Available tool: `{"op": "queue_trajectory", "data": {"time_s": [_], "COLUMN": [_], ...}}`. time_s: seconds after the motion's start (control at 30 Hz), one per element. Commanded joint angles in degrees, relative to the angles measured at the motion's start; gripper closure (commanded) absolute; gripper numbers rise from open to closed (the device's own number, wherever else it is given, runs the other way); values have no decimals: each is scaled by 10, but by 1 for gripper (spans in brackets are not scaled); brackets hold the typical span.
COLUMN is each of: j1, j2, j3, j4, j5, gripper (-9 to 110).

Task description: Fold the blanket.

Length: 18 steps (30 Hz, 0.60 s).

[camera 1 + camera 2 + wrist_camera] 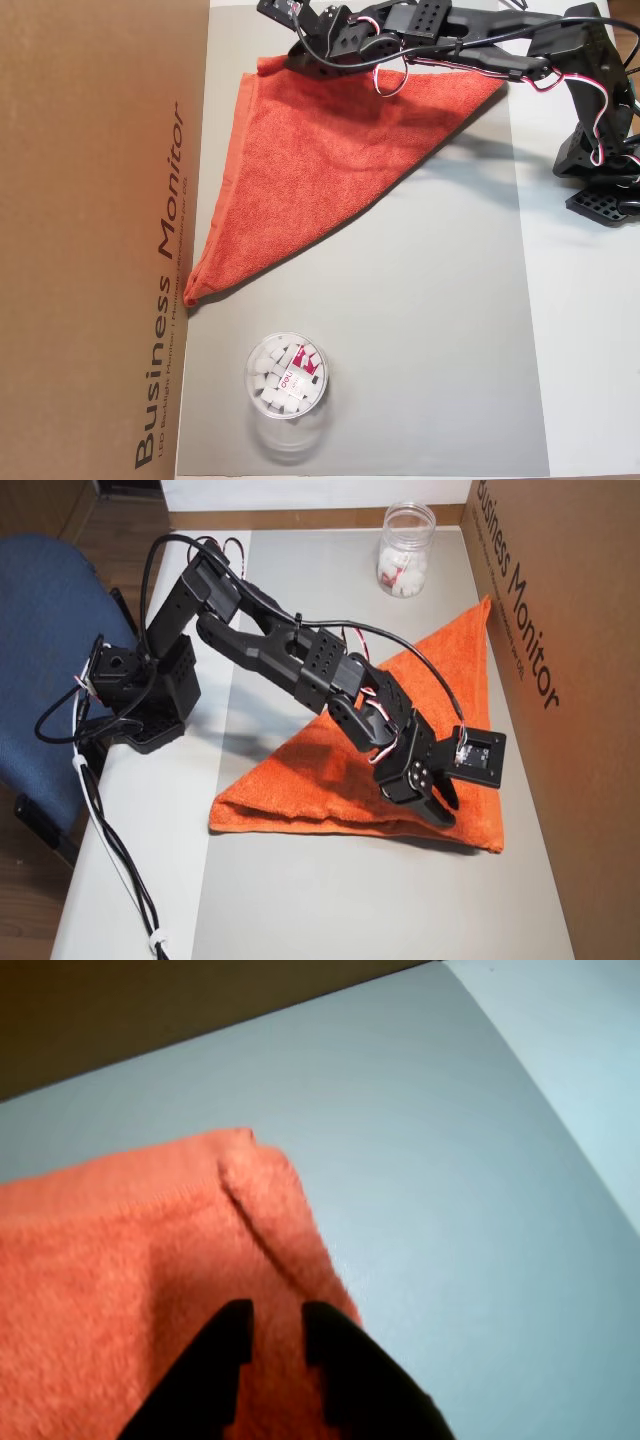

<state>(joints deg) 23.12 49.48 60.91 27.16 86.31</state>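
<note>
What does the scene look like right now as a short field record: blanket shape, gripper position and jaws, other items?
blanket: orange-red blanket folded into a triangle, flat on the grey mat
gripper: gripper low over the blanket near a corner
jaws: slightly apart, nothing between them in the wrist view
tub: clear tub of white pieces, off the blanket
box: cardboard box along the mat's edge

The orange-red terry blanket (330, 160) lies flat on the grey mat, folded into a triangle.
</note>
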Motion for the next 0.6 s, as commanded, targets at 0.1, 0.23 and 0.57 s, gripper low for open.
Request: {"op": "queue_trajectory", "data": {"time_s": [0.1, 0.23, 0.57], "j1": [3, 25, 47], "j2": [28, -4, -19], "j3": [19, 14, 25], "j4": [-11, -45, -114], "j5": [-4, -6, -7], "gripper": [99, 99, 98]}}
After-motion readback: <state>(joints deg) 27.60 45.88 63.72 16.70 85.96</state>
